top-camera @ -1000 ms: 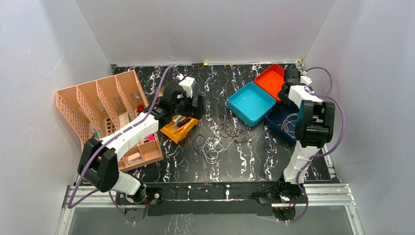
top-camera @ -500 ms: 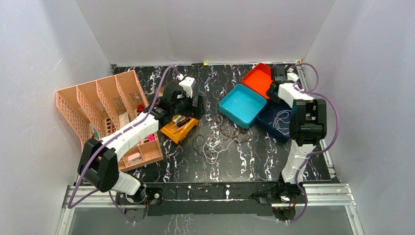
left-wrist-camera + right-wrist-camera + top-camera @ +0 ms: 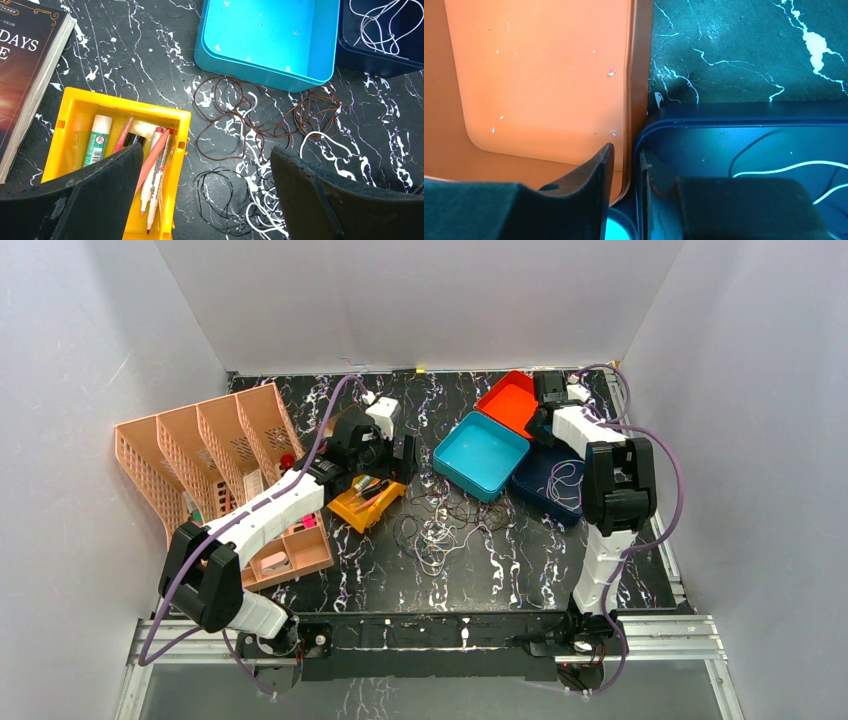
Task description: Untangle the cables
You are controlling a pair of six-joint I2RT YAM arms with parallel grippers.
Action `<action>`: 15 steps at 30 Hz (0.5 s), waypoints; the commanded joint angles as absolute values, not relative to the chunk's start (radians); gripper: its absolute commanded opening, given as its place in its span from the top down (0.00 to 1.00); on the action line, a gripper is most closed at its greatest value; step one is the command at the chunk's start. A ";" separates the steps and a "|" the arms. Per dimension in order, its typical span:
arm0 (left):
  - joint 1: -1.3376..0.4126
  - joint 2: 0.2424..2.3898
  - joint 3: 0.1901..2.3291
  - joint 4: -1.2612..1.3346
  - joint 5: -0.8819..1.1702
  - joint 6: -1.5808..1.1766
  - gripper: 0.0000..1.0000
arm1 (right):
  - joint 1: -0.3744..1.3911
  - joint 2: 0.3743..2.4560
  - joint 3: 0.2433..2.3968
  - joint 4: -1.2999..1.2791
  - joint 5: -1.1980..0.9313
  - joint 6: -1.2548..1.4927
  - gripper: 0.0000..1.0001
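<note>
Overhead view of a black marbled worktop [image 3: 520, 565] with two robot arms reaching in from 6 o'clock. The cables [image 3: 452, 518], thin brown, black and white threads in curly loops, lie in one loose tangle near the centre. The tangle is wider than it is deep, its long axis running roughly from 9 to 3 o'clock. One white cable [image 3: 562, 478] lies apart from it, inside a navy tray [image 3: 749, 120] at 3 o'clock of the tangle.

The left gripper [image 3: 205, 152] hangs over a yellow bin [image 3: 125, 100] of pens, just beside the tangle. Its jaws are wide apart with nothing between them. From these jaws the tangle lies at about 4 o'clock in the overhead view. In the left wrist view it sits right of centre, partly hidden behind the right finger, with a teal tray [image 3: 260, 30] touching its far edge.

The right gripper [image 3: 625, 148] is at the far right, well apart from the tangle, which lies at about 7 o'clock from it. Its jaws stand narrowly apart, astride the meeting walls of an orange tray [image 3: 539, 75] and the navy tray. Whether they pinch those walls cannot be told.

The left arm is clearly the nearer. A short reach toward 4 o'clock would likely bring its open jaws onto the loops, crossing the tangle's long axis.
</note>
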State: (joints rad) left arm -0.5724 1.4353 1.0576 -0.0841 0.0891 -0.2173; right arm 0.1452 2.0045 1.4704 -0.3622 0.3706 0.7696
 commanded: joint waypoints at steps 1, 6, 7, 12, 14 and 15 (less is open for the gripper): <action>-0.570 1.425 1.086 -0.095 0.086 -0.204 0.02 | 0.157 1.982 1.521 -0.363 0.379 0.768 0.64; -0.569 1.425 1.087 -0.096 0.082 -0.201 0.02 | 0.157 1.918 1.491 -0.351 0.396 0.718 0.51; -0.569 1.425 1.087 -0.097 0.079 -0.201 0.02 | 0.158 1.903 1.484 -0.349 0.396 0.710 0.50; -0.569 1.410 1.081 -0.095 0.063 -0.196 0.02 | 0.157 1.812 1.432 -0.344 0.427 0.672 0.42; -0.570 1.399 1.076 -0.089 0.060 -0.195 0.02 | 0.157 1.767 1.404 -0.344 0.443 0.660 0.41; -0.569 1.392 1.072 -0.085 0.060 -0.195 0.02 | 0.157 1.750 1.388 -0.345 0.443 0.655 0.41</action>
State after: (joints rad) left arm -0.5724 1.4353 1.0576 -0.0868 0.0738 -0.2073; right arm 0.1539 1.8648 1.4269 -0.3637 0.3939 0.6960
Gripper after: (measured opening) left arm 0.983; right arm 0.583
